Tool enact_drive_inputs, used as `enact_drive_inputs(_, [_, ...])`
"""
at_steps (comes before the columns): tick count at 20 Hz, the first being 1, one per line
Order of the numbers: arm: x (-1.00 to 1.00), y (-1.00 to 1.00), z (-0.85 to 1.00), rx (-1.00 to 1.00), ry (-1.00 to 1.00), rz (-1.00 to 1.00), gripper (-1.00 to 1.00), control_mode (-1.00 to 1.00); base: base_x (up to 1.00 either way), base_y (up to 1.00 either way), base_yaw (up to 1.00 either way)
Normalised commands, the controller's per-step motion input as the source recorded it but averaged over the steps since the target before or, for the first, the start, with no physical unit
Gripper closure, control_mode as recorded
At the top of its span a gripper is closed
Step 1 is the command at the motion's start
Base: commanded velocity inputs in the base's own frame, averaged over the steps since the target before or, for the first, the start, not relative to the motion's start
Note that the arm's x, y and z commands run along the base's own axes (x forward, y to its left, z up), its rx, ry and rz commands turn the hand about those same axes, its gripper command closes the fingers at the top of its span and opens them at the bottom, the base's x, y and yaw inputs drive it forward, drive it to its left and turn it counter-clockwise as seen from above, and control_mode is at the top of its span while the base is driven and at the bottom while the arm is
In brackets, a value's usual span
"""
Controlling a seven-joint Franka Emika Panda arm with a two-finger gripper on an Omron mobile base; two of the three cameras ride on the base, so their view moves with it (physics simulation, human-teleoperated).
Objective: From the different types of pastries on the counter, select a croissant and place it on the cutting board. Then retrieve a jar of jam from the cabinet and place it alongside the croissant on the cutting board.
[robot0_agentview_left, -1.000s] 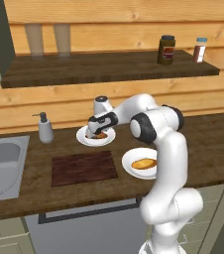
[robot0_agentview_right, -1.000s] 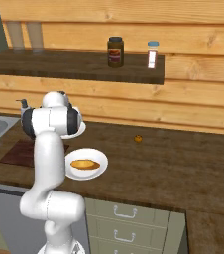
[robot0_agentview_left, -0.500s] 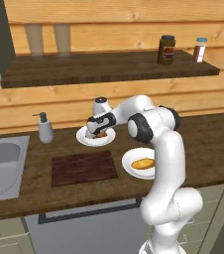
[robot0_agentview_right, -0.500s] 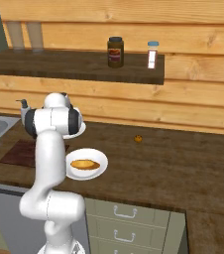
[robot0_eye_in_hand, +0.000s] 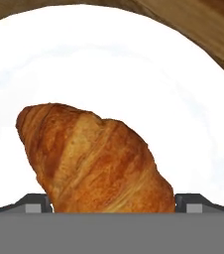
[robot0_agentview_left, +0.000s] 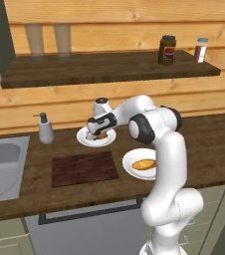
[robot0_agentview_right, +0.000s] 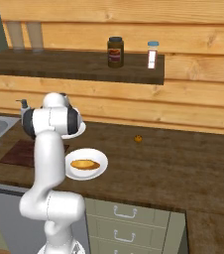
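Gripper [robot0_agentview_left: 95, 135] is down on the white plate [robot0_eye_in_hand: 134, 64], jaws wide either side of the croissant [robot0_eye_in_hand: 96, 158], not yet clamped.

2 rear base cameras flank the counter [robot0_agentview_left: 209, 144]; hand camera hugs the croissant [robot0_eye_in_hand: 96, 158]

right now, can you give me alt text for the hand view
A brown, ridged croissant lies on a white plate, seen close up from above. The claw is down at it, one dark fingertip on each side of its near end. A strip of wooden counter shows past the plate.
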Motion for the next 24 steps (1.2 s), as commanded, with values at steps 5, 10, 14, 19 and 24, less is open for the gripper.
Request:
enact_drive_inputs(5, [-0.6,0.01,0.24,0.0,-0.03,0.0,1.0,-1.0,0.0,0.0,0.0])
enact_drive_inputs(10, [-0.66,0.0,0.67,0.0,-0.05,0.0,1.0,-1.0,0.0,0.0,0.0])
enact_drive_inputs(14, [-0.76,0.0,0.38,0.0,0.0,0.0,1.0,-1.0,0.0,0.0,0.0])
enact_drive_inputs(19, [-0.95,0.0,0.34,0.0,0.0,0.0,1.0,-1.0,0.0,0.0,0.0])
enact_drive_inputs(24, [-1.0,0.0,0.16,0.0,0.0,0.0,1.0,-1.0,0.0,0.0,0.0])
